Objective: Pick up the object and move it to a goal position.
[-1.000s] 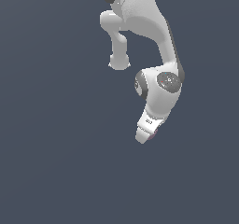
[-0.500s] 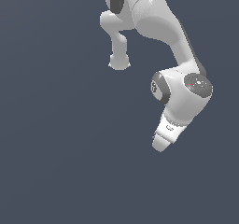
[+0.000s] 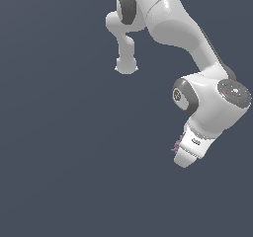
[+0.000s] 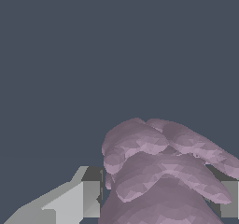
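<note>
We see the pincer spread wide around the mauve spiky object, its lobes bulging out between both fingers.

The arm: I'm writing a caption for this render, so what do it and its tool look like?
The arm is glossy white with rounded links, dark grey joint bands and a grey cap with small red and green dots. The tool is a white block; its fingers look grey.

Open dark space all round the pincer, mauve lump filling its gap
</note>
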### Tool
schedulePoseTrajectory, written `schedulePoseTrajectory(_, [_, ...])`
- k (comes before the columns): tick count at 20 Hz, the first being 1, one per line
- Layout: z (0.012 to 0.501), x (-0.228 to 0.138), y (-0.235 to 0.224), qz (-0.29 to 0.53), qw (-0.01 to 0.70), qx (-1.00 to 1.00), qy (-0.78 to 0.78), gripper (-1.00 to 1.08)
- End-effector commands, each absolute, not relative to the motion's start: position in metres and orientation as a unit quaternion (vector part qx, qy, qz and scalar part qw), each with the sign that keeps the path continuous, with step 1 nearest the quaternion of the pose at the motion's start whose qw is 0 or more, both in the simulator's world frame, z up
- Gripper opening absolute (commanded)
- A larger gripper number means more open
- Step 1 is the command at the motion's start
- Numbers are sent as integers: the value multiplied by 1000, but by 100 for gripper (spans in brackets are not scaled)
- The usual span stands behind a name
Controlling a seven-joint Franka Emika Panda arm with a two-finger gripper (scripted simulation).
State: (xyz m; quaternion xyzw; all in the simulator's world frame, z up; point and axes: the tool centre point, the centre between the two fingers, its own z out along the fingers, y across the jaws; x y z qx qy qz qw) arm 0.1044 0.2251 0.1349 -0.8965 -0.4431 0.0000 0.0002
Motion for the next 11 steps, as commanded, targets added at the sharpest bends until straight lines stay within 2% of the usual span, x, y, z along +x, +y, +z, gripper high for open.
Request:
schedulePoseTrajectory(1, [137, 109, 230, 0, 0, -897, -443, -100])
schedulePoseTrajectory(11, [140, 114, 237, 0, 0, -896, -443, -100])
